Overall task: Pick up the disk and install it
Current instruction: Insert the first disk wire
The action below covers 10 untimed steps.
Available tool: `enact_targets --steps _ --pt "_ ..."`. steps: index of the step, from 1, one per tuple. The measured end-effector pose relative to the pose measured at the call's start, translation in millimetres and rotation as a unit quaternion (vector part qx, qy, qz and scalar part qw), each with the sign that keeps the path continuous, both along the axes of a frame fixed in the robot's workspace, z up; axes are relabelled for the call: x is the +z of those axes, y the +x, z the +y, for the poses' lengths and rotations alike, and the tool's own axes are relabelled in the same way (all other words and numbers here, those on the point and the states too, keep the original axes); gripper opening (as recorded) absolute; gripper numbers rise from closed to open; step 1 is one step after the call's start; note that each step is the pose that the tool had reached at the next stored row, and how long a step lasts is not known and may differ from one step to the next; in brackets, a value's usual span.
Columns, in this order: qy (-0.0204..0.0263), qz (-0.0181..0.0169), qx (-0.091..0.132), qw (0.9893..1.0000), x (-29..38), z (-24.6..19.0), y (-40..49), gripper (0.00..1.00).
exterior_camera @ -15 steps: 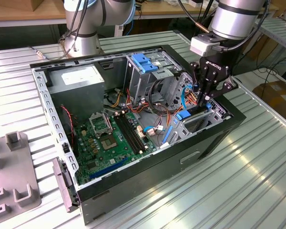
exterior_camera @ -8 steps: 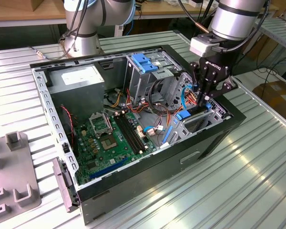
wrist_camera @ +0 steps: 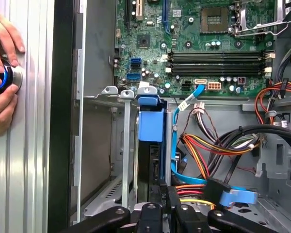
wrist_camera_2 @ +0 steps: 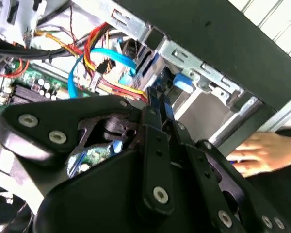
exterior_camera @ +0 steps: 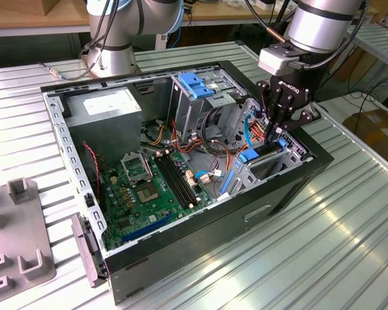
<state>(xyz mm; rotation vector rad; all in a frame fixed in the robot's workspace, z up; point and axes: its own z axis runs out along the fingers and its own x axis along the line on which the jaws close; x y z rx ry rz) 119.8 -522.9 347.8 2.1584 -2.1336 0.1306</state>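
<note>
Reaching down into the open black computer case, the robot's black hand clenches the blue-railed grey metal disk, standing it on edge in the drive bay at the case's four-o'clock corner, for sliding in.

One disk, one computer case, two hands, one motherboard.

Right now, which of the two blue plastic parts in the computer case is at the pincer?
The blue-railed grey disk in the low bay, directly beneath the pincer; the other, a blue latch, tops the tall metal cage.
</note>
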Motion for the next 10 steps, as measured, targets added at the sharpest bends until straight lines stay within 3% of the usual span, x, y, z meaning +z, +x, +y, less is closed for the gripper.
enact_targets --steps 2,5,7,8,9,10 --pt "0.0000 0.0000 0.000 1.0000 0.7 -1.1 0.0 0.16" --pt "0.0021 0.0000 0.000 1.0000 0.7 -7.0 0.0 0.16" --pt "0.0150 0.0000 0.000 0.9999 0.7 -8.3 0.0 0.16" --pt "0.0268 0.0000 0.000 0.9996 0.7 -9.2 0.0 0.16" --pt "0.0353 0.0000 0.000 0.9994 0.8 -10.0 0.0 0.16" --pt "0.0398 0.0000 0.000 0.9992 0.7 -11.2 0.0 0.16"
